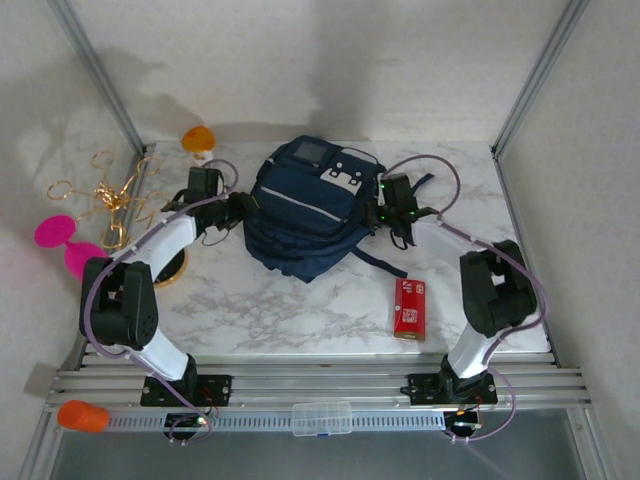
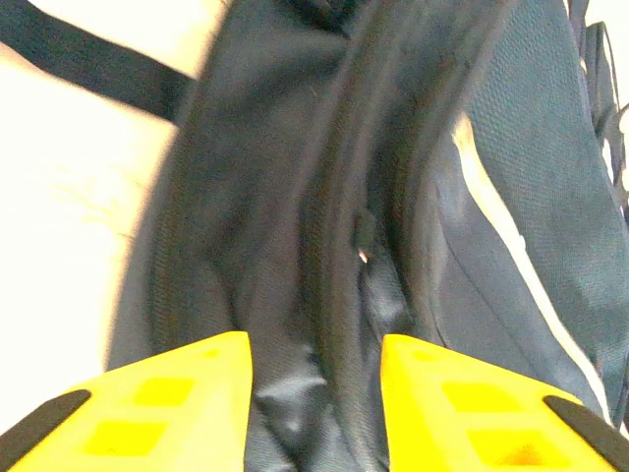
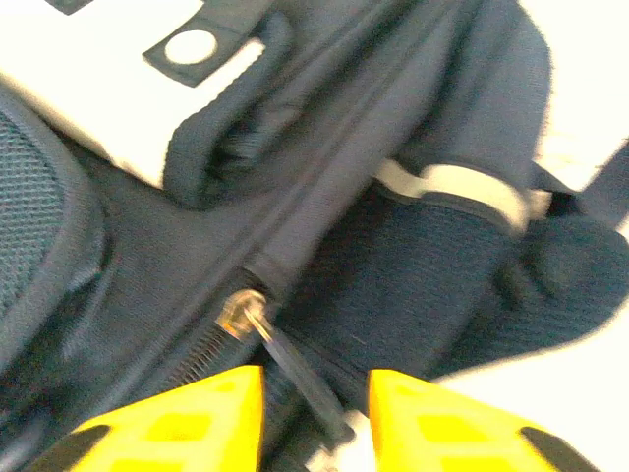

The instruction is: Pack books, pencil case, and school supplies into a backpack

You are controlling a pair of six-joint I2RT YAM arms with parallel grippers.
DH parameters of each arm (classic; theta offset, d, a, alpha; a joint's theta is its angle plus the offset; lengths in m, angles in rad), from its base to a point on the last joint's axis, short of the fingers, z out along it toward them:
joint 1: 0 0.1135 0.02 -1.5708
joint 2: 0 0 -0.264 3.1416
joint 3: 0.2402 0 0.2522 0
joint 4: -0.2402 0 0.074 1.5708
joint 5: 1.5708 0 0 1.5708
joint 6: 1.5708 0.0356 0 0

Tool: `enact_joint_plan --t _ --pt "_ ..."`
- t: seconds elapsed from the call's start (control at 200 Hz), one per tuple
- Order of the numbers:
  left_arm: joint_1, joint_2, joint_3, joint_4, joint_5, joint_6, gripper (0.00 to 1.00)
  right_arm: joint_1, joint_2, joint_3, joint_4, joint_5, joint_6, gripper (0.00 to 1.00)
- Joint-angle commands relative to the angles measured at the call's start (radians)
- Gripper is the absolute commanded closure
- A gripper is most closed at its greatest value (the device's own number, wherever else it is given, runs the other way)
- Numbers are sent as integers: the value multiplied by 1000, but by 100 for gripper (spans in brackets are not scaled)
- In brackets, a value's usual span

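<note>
Here, the left gripper [image 2: 314, 393] sits at the bottom of the left wrist view with its yellow fingers [image 2: 177, 393] parted, and a dark fold of the backpack [image 2: 295, 177] with its zipper seam runs up between them. The right gripper [image 3: 314, 413], at the bottom of the right wrist view, is likewise parted, with a metal zipper pull [image 3: 246, 317] and its dark tab just above and between the fingertips (whether either finger touches the tab is unclear). From above, both grippers meet opposite sides of the navy backpack, which lies in the upper middle of the frame on the marble table [image 1: 280, 310]. The red school supplies box [image 1: 409, 308] lies flat at lower right, apart from the backpack.
</note>
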Motion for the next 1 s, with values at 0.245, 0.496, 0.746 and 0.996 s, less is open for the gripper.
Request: enact_joint_plan --t 0.245,0.496,0.746,0.996 --pt "-54 -239 -130 63 -29 -152 53 -26 -75 62 -146 -315 193 43" --pt "-196 -293 -269 250 -94 -323 52 -26 110 269 -212 -370 250 38" --pt "-336 -282 -313 343 -199 -419 52 -26 252 408 -240 -403 248 47" --pt "-418 -208 -338 416 -286 -446 53 -17 331 468 -241 -484 245 57"
